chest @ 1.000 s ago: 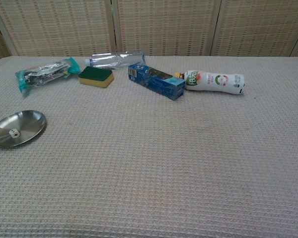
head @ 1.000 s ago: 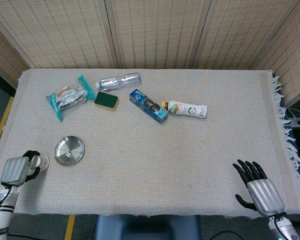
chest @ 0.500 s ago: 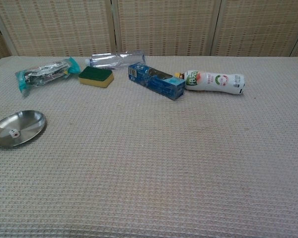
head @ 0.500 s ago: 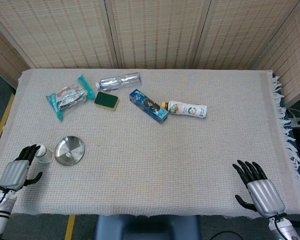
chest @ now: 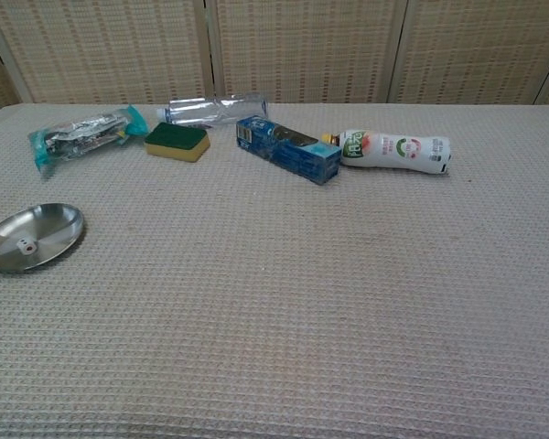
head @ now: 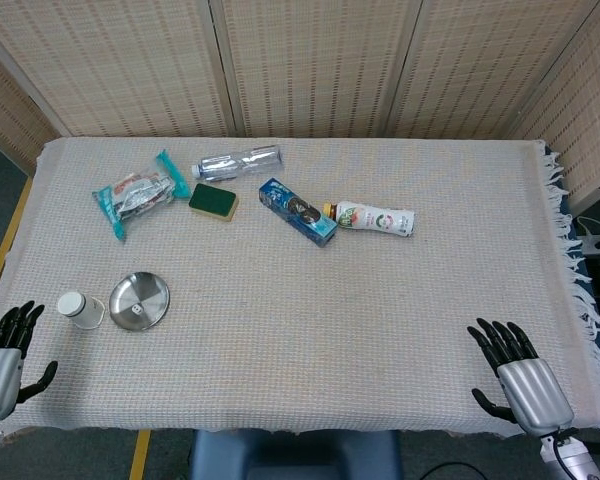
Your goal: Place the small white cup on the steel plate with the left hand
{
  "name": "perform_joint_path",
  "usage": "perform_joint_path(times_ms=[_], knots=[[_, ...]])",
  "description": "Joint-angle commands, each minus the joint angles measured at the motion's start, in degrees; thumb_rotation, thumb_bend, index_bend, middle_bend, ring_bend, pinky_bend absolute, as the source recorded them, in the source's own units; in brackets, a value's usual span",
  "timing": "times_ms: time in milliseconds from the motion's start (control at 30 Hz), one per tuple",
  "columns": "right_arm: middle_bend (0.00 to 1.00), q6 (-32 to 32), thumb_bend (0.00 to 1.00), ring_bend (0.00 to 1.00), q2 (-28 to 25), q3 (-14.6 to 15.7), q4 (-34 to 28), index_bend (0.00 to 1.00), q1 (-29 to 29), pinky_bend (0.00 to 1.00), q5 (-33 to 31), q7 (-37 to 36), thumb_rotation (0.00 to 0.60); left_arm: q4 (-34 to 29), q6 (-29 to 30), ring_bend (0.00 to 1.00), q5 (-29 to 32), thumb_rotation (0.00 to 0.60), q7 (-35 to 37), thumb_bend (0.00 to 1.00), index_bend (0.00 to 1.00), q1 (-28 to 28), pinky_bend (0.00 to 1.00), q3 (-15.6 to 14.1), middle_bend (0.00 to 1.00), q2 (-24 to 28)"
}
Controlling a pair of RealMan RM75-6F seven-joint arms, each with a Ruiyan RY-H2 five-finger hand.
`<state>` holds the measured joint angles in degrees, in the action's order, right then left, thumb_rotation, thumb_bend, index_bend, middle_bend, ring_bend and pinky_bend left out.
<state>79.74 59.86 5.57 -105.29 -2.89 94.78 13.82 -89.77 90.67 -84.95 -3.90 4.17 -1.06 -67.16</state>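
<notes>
Standing upright — small white cup (head: 73, 306) | beside steel plate (head: 139, 301) | left hand (head: 0, 358) empty

A beige waffle-weave cloth covers the tabletop (head: 380, 320). On it: a white cup (head: 73, 305), shiny silver plate (head: 139, 301), green-and-yellow sponge (head: 213, 201), blue box (head: 297, 211), teal packet (head: 133, 194), white bottle (head: 373, 218) with green label.

Both hands look alike: the left hand (head: 2, 365) and the right hand (head: 518, 380) each have a smooth silver-grey shell over the back, ribbed with faint lengthwise grooves, and slim black fingers (head: 495, 341) with a black thumb. Below the right shell a pale grey wrist shows, with a dark cable beside it.
</notes>
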Motion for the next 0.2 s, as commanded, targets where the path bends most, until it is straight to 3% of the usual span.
perform_joint_path(times_ms=[33,200], knots=[[0.0,0.3,0.19,0.0,0.2,-0.1,0.2,0.0,0.1,0.0,0.3,0.1,0.527,-1.2,2.3,0.0,-2.7,0.6,-1.9,0.32,0.0,-2.0,0.23,-1.0,0.0,0.8],[0.0,0.6,0.19,0.0,0.6,-0.4,0.8,0.0,0.2,0.0,0.0,0.4,0.525,-1.0,1.4,0.0,-2.7,0.6,-2.7,0.32,0.0,-2.1,0.19,-0.9,0.0,0.9]])
